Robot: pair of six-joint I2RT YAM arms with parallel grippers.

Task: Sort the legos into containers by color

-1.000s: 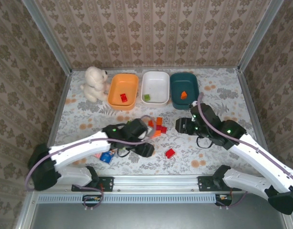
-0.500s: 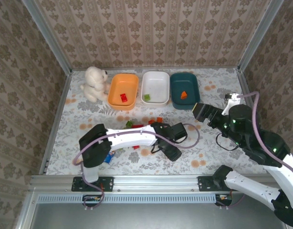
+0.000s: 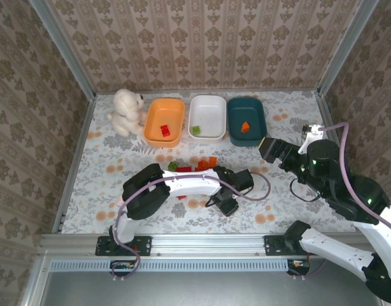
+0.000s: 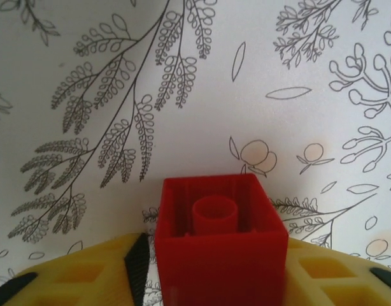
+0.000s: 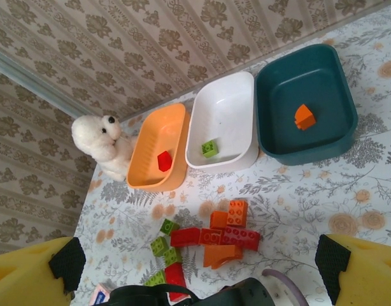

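Note:
My left gripper (image 3: pixel 226 205) is low on the cloth near the front, shut on a lone red brick (image 4: pixel 221 248) whose hollow underside faces the wrist camera. A pile of red, orange and lime green legos (image 5: pixel 211 239) lies mid-table (image 3: pixel 199 166). At the back, the orange tray (image 3: pixel 165 113) holds a red brick (image 5: pixel 164 160), the white tray (image 3: pixel 208 111) a green brick (image 5: pixel 210 148), and the dark teal tray (image 3: pixel 246 109) an orange brick (image 5: pixel 304 116). My right gripper (image 3: pixel 275 152) hangs open and empty above the table, right of the pile.
A white plush toy (image 3: pixel 127 111) sits left of the orange tray. A pink packet (image 5: pixel 100 294) lies at the front left, partly under my left arm. Metal frame rails and patterned walls close in the flowered cloth on all sides.
My left gripper swung right from the front of the pile to the lone red brick and closed around it. My right arm rose and pulled back to the right.

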